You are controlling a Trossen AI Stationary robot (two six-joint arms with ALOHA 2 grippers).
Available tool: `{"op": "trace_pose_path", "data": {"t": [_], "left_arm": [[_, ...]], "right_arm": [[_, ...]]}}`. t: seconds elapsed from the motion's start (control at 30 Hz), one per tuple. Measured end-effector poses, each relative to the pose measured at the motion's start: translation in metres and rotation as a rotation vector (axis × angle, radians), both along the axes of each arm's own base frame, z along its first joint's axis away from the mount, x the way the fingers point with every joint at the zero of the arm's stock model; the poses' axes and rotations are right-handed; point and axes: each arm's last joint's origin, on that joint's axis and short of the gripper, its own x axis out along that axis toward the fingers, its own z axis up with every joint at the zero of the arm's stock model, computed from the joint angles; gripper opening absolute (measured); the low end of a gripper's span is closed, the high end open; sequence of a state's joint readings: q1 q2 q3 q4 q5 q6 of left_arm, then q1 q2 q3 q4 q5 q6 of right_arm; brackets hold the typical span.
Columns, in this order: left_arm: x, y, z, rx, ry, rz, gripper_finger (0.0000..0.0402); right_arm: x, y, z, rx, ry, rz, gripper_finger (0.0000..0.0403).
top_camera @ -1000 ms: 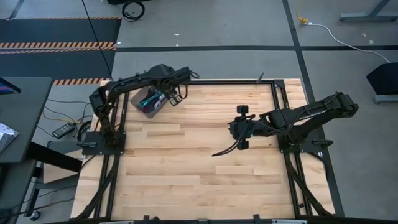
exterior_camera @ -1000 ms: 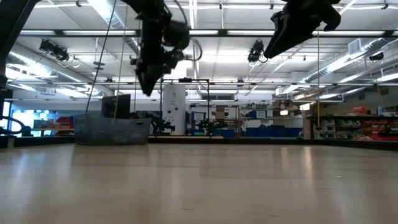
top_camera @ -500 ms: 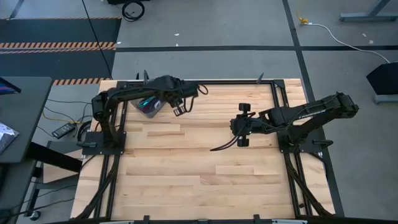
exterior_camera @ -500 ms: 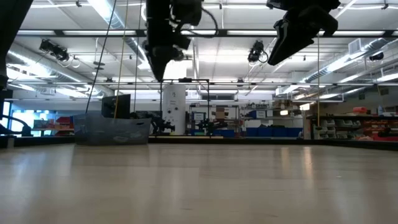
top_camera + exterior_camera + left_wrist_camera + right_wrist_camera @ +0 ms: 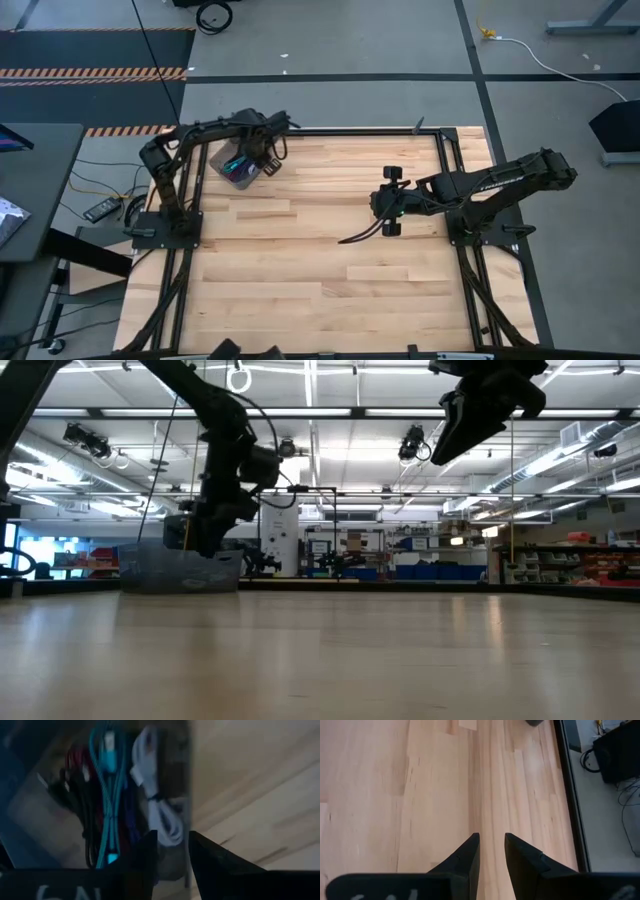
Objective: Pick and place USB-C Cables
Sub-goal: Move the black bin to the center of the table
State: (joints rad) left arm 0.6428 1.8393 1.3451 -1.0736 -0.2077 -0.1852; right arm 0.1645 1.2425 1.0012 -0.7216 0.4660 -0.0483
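A clear bin [image 5: 232, 172] stands at the table's far left corner, also in the low view [image 5: 180, 572]. In it lie the coiled cables: magenta [image 5: 75, 765], black [image 5: 87, 820], teal [image 5: 107, 795], purple [image 5: 132, 825] and white [image 5: 155, 805]. My left gripper [image 5: 262, 163] hangs just above the bin's right side [image 5: 205, 545], narrowly open [image 5: 172, 840], right over the white cable's loop. I cannot tell whether it touches the loop. My right gripper [image 5: 375, 205] hovers high over the table's middle right [image 5: 445, 450], narrowly open and holding nothing [image 5: 491, 837].
Bare wooden tabletop [image 5: 300, 260] spreads between the two arms and toward the near edge. A black frame rail [image 5: 570, 795] borders the table. A loose black robot wire [image 5: 360, 238] hangs from the right arm. The bin's dark rim [image 5: 186, 780] lies beside the left fingers.
My left gripper swung out from the bin toward the table's right, then came back over the bin and dropped lower, close to its rim. The right arm kept still.
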Motion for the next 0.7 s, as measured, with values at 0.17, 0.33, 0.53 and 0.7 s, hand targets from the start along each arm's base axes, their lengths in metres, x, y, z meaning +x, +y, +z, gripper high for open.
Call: {"op": "trace_pose_path", "data": {"t": [0.17, 0.33, 0.53, 0.7], "left_arm": [[-0.003, -0.003, -0.003, -0.025, 0.018, 0.013, 0.0142], [0.007, -0.008, -0.003, -0.005, -0.029, -0.008, 0.0161], [0.017, -0.011, -0.002, 0.033, -0.08, -0.021, 0.0172], [0.011, -0.004, -0.002, 0.089, -0.037, 0.0, 0.0181]], "right_arm": [[0.0, -0.003, 0.0, -0.011, 0.007, 0.002, 0.0095], [0.0, -0.004, 0.0, -0.004, 0.002, -0.012, 0.0095], [0.0, -0.003, 0.0, 0.016, 0.005, -0.002, 0.0095], [0.0, -0.004, 0.0, 0.015, 0.005, -0.001, 0.0095]]}}
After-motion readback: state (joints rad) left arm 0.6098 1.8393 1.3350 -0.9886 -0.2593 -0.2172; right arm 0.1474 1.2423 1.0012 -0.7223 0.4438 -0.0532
